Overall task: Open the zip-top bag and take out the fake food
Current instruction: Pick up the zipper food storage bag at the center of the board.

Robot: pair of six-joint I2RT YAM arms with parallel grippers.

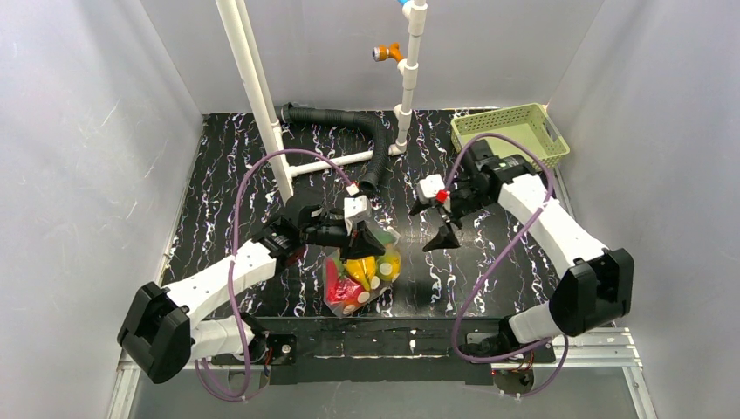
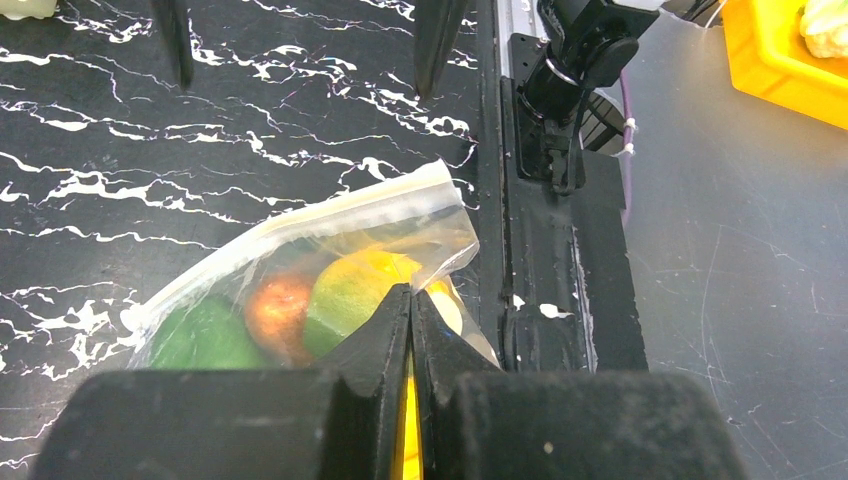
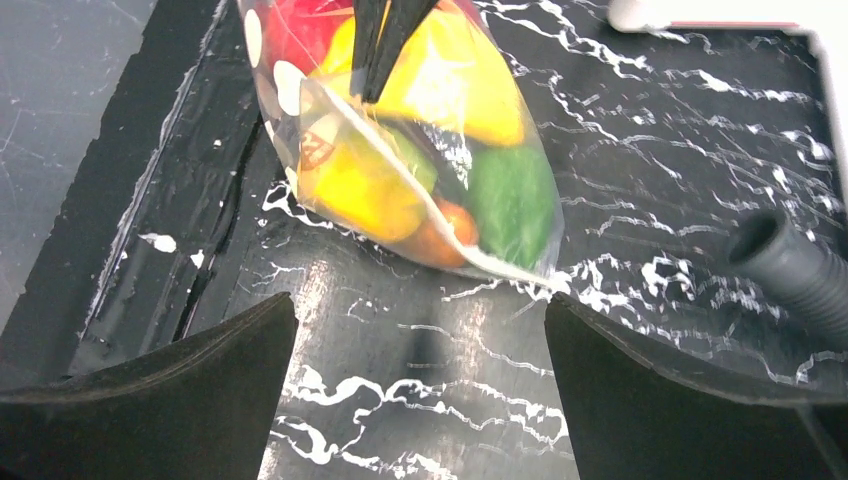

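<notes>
The zip-top bag (image 1: 359,278) is held up above the table near its front edge, full of fake food (image 1: 366,266). My left gripper (image 1: 366,236) is shut on the bag's plastic at its upper part. In the left wrist view the fingertips (image 2: 411,296) pinch the film beside a yellow-green lemon (image 2: 350,290), an orange-brown piece (image 2: 278,310) and a green piece (image 2: 200,338). The sealed zip strip (image 2: 350,210) runs along the bag's edge. My right gripper (image 1: 436,225) is open and empty, to the right of the bag. The right wrist view shows it (image 3: 418,300) just short of the bag (image 3: 400,160).
A green basket (image 1: 510,131) stands at the back right. A black corrugated hose (image 1: 371,144) and white pipes (image 1: 262,105) stand at the back; the hose end shows in the right wrist view (image 3: 790,265). The black table-edge rail (image 2: 540,250) lies beside the bag.
</notes>
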